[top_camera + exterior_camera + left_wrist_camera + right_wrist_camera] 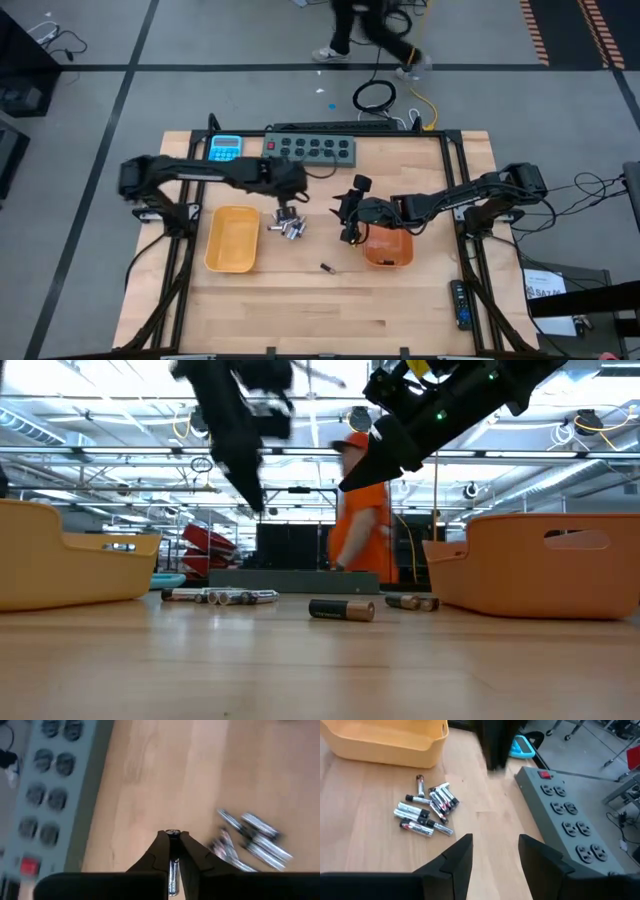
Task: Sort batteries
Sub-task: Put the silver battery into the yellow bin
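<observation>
Several small silvery and dark batteries lie in a loose pile (290, 228) (426, 812) (252, 840) on the wooden table, between the yellow tray (232, 238) and the orange tray (388, 248). One dark battery (326, 268) (342, 609) lies alone nearer the front edge. My left gripper (289, 207) (173, 845) hangs just above the pile, shut on one silvery battery. My right gripper (349, 216) (495, 851) is open, in the air beside the orange tray's left end, facing the pile. My left gripper pinches one silvery battery (173, 834) between its two fingers. The battery lies along the fingers, and its end cap shows at their tips. The fingers point down from above. In the low view the fingertips (262, 505) stand well above the table, so the battery is lifted clear.
A grey power strip (312, 148) and a blue calculator (226, 147) lie along the table's far edge. Bare wood stretches in front of the trays. A person in an orange top (365, 510) stands beyond the table. A remote-like object (459, 303) lies near the right front corner.
</observation>
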